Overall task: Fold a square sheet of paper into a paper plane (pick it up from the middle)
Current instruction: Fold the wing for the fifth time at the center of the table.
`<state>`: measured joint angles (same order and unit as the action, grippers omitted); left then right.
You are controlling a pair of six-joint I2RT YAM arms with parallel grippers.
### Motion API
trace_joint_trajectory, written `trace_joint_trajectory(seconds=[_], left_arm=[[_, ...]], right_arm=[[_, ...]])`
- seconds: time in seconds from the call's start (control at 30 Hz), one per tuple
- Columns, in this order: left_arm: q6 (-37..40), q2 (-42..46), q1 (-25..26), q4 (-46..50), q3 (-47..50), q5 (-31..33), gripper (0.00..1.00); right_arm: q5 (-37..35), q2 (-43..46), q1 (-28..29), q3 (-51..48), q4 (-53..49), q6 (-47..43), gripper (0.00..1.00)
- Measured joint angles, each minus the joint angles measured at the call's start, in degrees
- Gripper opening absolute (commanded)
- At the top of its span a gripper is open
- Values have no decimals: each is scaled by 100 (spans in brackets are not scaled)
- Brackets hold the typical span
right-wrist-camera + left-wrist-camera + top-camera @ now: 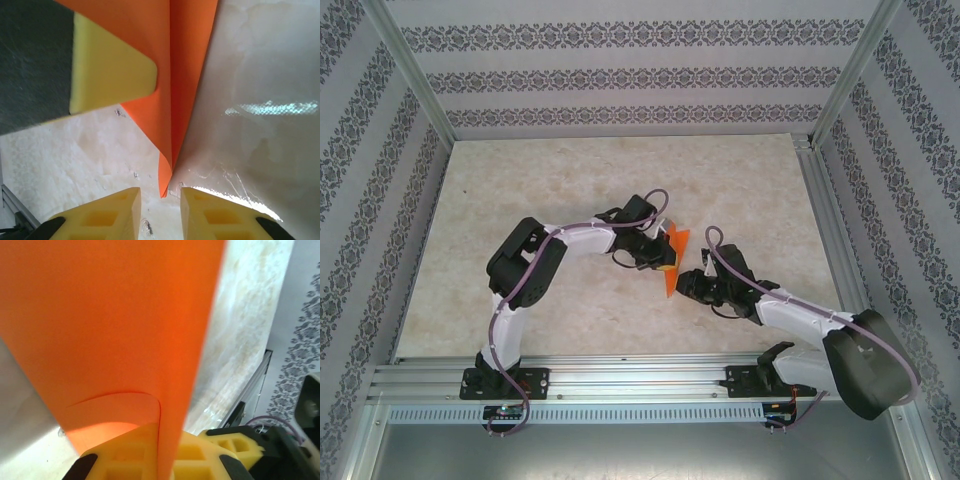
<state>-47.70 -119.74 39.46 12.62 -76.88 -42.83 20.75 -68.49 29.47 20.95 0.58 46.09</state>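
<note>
Patterned walls on three sides, a pale stone-look table (520,190) between them, a metal rail (620,372) along the near edge. Over the middle of that table, the square sheet of paper (675,255): bright orange, already creased into a narrow pointed shape, held up on edge rather than lying flat. Pinched firmly in the left tool (162,456), yellow pads together on the layers, one inner layer curling loose just above the pinch. Pointed end aimed at the right tool (160,207), which stands with jaws apart, the tip sitting at the mouth of the gap and gripped by neither finger.

Likely a second grip on the pointed end, to tighten or add a fold. Best done by sliding the open jaws a little further along the crease before closing, square to the fold line, so both layers are caught together. Worth keeping the left pinch firm meanwhile, with no pulling until both grips are set, since thin paper shears or tears easily.

Left arm (535,260) sharply bent at the elbow, forearm reaching across toward centre. Right arm (800,315) stretched low and leftward from its base, wrist angled down at the paper.
</note>
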Motion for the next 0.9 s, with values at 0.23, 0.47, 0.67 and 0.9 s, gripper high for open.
trace_joint_trajectory(seconds=[0.23, 0.47, 0.67, 0.9], left_arm=[[-551, 0, -120, -603, 249, -22, 1], [-957, 0, -120, -933, 459, -15, 1], [-1102, 0, -120, -1045, 457, -17, 1], [-1202, 0, -120, -1097, 459, -17, 1]], right_arm=[[-605, -256, 354, 136, -20, -315, 30], [-1029, -647, 546, 195, 310, -415, 30], [-1126, -1097, 579, 210, 820, -391, 30], [-1193, -1445, 579, 280, 1154, -345, 13]])
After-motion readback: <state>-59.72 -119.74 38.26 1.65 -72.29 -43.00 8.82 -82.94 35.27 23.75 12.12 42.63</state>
